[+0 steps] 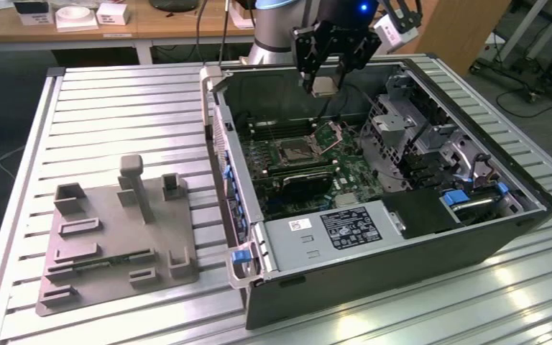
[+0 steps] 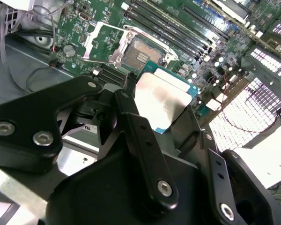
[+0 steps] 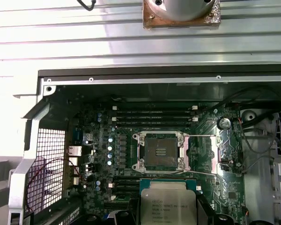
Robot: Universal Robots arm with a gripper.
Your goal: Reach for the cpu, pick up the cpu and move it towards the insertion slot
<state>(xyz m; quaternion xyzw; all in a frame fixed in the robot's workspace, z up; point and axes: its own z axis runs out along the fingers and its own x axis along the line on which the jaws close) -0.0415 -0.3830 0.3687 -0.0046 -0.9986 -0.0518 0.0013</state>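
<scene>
Hand (image 2: 161, 122) clamps cpu (image 2: 161, 101), lower edge hidden by fingers (image 2: 140, 136); insertion slot (image 3: 160, 151) open beyond.

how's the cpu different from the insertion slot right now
The cpu has a pale silver-grey metal top; the insertion slot has a dark centre inside a silver frame. The cpu is held up in the gripper above the open case, while the insertion slot sits fixed on the green board with its plate hinged open. Both are square, the slot slightly larger.

Ribbed metal table (image 1: 113, 108); wooden desk (image 1: 161, 25), perhaps.
</scene>
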